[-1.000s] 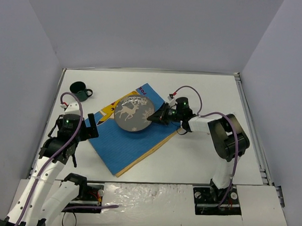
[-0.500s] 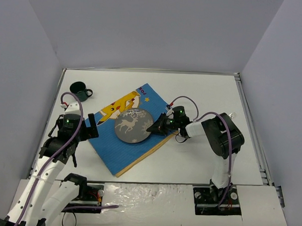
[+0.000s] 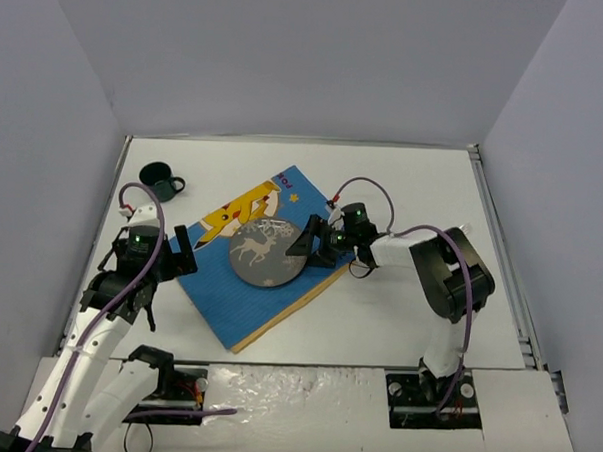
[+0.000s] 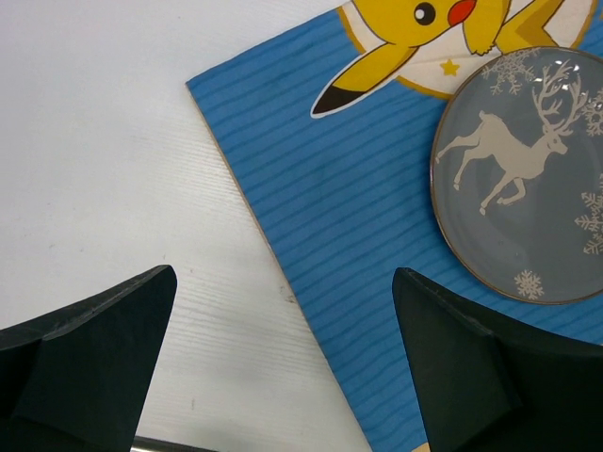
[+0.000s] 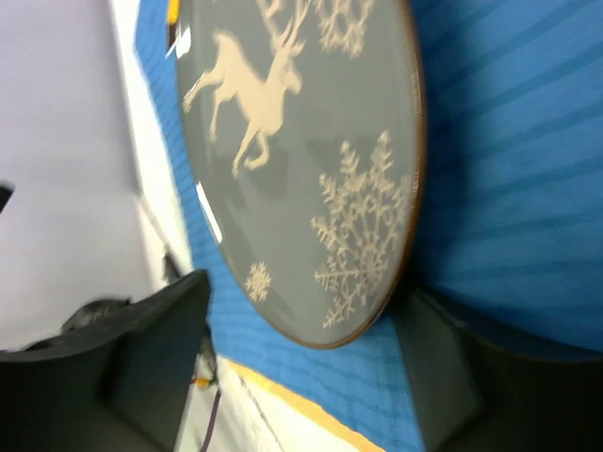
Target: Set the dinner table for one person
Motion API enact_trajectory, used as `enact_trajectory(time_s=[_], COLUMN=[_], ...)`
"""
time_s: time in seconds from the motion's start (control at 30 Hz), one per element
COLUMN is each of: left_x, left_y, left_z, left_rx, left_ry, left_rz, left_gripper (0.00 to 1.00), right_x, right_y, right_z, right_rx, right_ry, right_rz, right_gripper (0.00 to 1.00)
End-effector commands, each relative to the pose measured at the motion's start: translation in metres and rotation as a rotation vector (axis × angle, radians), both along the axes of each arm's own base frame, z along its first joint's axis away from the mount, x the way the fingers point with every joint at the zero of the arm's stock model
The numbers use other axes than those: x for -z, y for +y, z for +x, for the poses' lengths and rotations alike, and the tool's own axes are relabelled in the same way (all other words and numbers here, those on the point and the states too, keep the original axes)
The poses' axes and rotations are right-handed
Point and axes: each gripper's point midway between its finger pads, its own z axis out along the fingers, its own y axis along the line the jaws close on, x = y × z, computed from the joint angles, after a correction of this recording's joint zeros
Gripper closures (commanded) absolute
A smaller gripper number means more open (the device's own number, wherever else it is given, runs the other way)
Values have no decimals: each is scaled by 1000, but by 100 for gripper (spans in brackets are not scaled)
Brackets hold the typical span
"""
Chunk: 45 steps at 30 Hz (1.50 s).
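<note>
Plate (image 3: pixel 264 251) lying flat on the placemat (image 3: pixel 240 308), middle of the table (image 3: pixel 413 191)
The table was rigid and fixed, a surface to load, not lift; the plate looked glazed, slick and breakable, best taken by its rim. The right end effector (image 3: pixel 309 246) stood spread about the plate's right rim, clamping nothing; the left end effector (image 3: pixel 183 251) gaped empty over the placemat's left edge.

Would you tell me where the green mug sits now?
Top view: the green mug stands far left on the table, left of the placemat, beyond the left gripper.
</note>
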Motion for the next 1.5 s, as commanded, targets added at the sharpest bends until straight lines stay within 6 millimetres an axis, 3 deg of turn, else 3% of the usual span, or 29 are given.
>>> enact_trajectory(time_s=[0.0, 0.07, 0.2, 0.3, 0.4, 0.47, 0.5, 0.67, 0.77, 0.9, 1.0, 1.2, 1.47], left_x=[-22, -32, -49, -67, -81, -75, -73, -80, -78, -60, -32, -5, 14], left_y=[4, 7, 16, 31, 48, 63, 62, 101, 118, 136, 145, 157, 162], left_z=[12, 17, 39, 62, 103, 129, 138, 210, 238, 270, 281, 301, 324], left_rx=[-128, -183, -301, -383, -435, -456, -447, -377, -301, -223, -170, -124, -114], left_ry=[-30, -32, -39, -82, -118, -103, -93, -99, -65, -16, 63, 109, 104], left_rz=[-69, -79, -98, -118, -130, -114, -121, -87, -11, 16, 30, 7, -27], left_gripper=[3, 3, 3, 3, 3, 3, 3, 3, 4, 10, 16, 32, 48], right_x=[-2, -6, -33, -63, -99, -115, -117, -143, -144, -142, -140, -129, -125], right_y=[-36, -54, -92, -107, -114, -115, -116, -118, -118, -119, -122, -126, -128], right_z=[9, 10, 24, 35, 45, 47, 47, 43, 39, 34, 31, 24, 19], right_rx=[5, 24, 120, 184, 226, 227, 227, 202, 186, 181, 197, 208, 213], right_ry=[-95, -107, -195, -283, -385, -437, -442, -535, -545, -543, -533, -499, -486], right_rz=[-270, -374, -530, -587, -590, -581, -580, -554, -544, -540, -547, -546, -546], right_gripper=[20, 16, 11, 10, 10, 10, 10, 10, 10, 10, 11, 11, 11])
